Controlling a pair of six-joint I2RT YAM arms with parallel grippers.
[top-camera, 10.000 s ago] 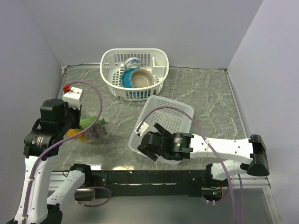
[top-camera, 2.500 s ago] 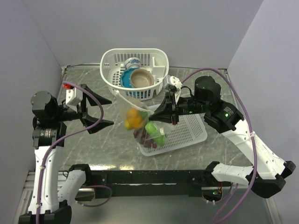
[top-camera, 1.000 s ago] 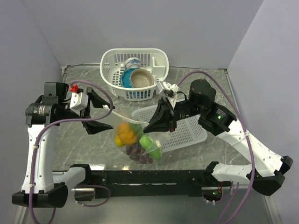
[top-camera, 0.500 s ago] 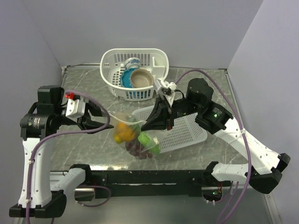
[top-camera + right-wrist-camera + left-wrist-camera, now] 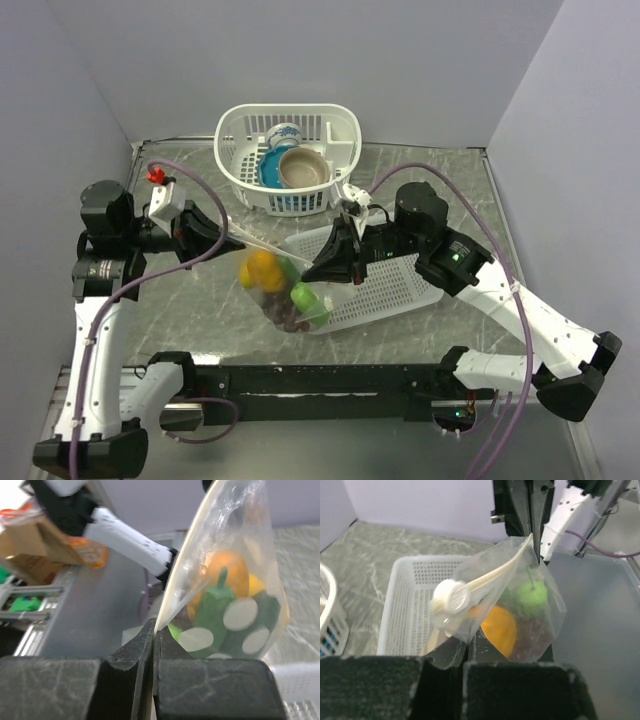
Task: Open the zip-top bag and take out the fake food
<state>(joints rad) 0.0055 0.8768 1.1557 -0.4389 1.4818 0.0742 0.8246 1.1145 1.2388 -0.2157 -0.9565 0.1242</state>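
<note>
The clear zip-top bag (image 5: 235, 545), printed with pale round dots and edged by a whitish zip strip (image 5: 490, 577), shows an orange fruit (image 5: 501, 628), a green piece (image 5: 531, 593) and dark purple grapes (image 5: 291, 318) above the white-veined grey table (image 5: 440, 190).
</note>
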